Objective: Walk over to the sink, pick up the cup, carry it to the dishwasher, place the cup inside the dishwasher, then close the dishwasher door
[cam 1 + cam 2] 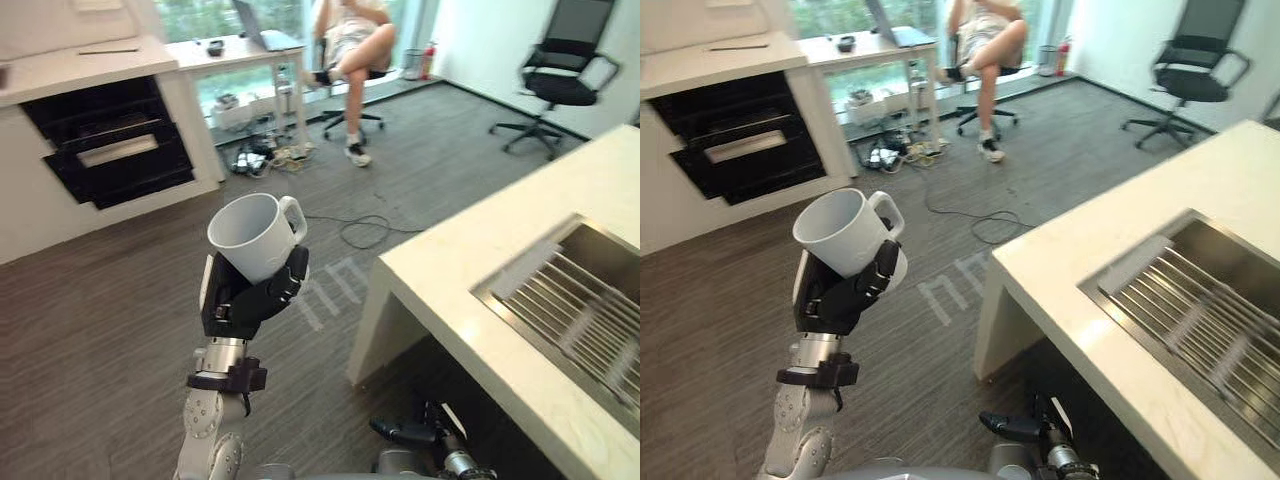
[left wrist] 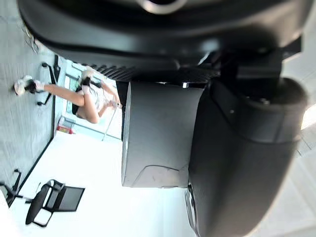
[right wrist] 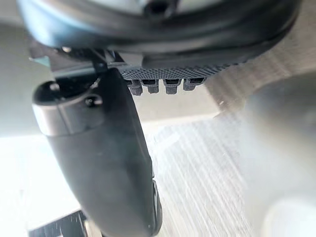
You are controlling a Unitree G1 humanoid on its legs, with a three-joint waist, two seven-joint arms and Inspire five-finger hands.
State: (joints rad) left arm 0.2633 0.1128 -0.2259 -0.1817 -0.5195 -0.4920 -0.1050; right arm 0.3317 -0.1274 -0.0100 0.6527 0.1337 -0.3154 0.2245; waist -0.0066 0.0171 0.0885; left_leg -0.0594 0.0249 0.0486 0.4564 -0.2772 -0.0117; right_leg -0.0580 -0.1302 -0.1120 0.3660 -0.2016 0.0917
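Your left hand point(image 1: 240, 300) had its fingers clenched round the cup point(image 1: 255, 240), centre-left of frame, long axis tilted with mouth up-left toward the dishwasher point(image 1: 110, 150) in the upper left, well apart; sink point(image 1: 525, 265) at right edge.

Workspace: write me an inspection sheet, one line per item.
Surface: pale counter, steel sink with a rack in it.
Job's things: white cup held aloft, clear of the counter; dishwasher far off at the robot's left.
Clutter: laptop on a desk.
Hands: left hand curled round the cup; right hand low beside the counter.
Cables: tangle under the desk.
Surroundings: seated person, empty office chair.
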